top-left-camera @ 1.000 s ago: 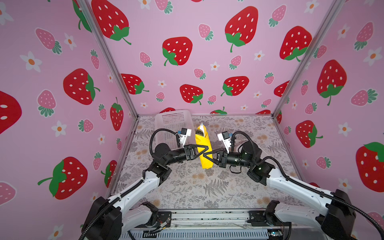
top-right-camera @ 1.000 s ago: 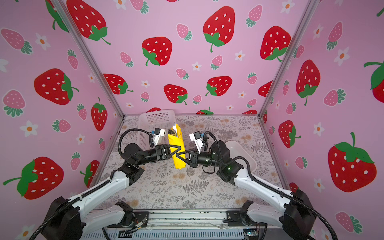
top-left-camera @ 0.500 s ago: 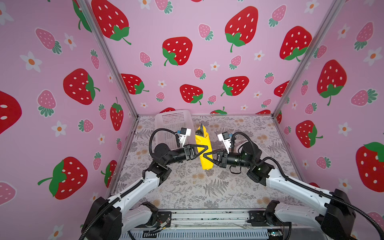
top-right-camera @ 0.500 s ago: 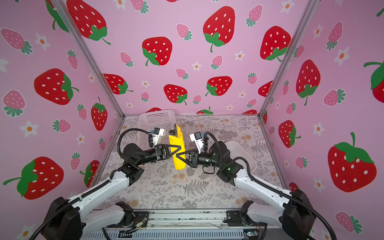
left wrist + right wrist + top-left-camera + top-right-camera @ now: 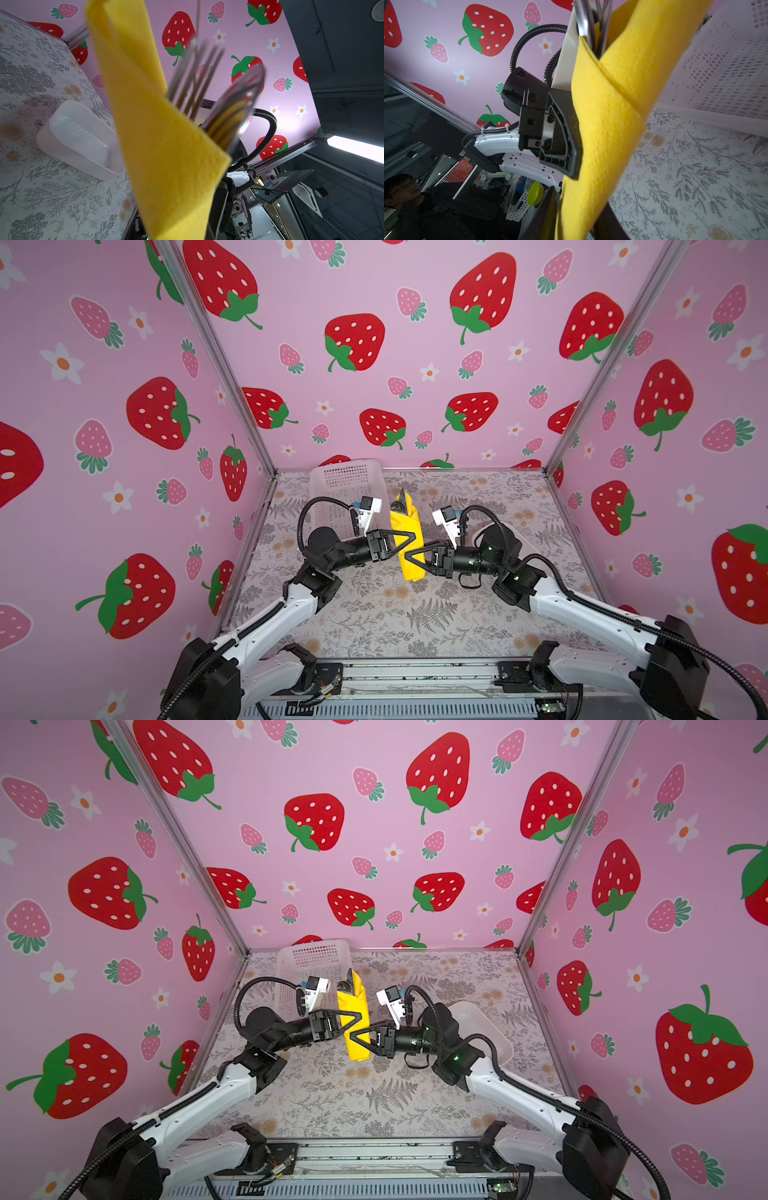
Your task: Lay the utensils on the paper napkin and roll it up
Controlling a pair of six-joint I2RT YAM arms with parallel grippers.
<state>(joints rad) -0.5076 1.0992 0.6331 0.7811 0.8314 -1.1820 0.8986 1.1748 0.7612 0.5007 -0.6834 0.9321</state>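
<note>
Standing nearly upright between the two arms, the napkin (image 5: pixel 406 522) is rolled into a yellow tube around the utensils (image 5: pixel 401 501). Their dark tips poke out of its far, upper end in both top views. The roll hangs over the middle of the table (image 5: pixel 395 614). Whether its lower end touches the floral surface I cannot tell.

The left gripper (image 5: pixel 411 536) reaches in from the left and is clenched on the upper half of the roll. The right wrist view shows one of its fingers (image 5: pixel 560 135) lying flat against the paper. There the napkin (image 5: pixel 612 124) laps over itself in a slanting seam.

The right gripper (image 5: pixel 409 556) comes in from the opposite side, a little lower, with its fingers on either side of the roll's lower part. Whether they press the paper or stand loose I cannot tell.

In the left wrist view the napkin (image 5: pixel 166 155) fills the middle. The fork (image 5: pixel 195 79) and the spoon (image 5: pixel 239 104) rise out of its open fold (both blurred, very close to the lens), and the spoon's bowl mirrors the yellow paper.

The basket (image 5: pixel 345 481) sits at the back left of the table, just behind the left gripper's camera. The tray (image 5: pixel 488 1029) lies on the right, partly hidden behind the right arm.
</note>
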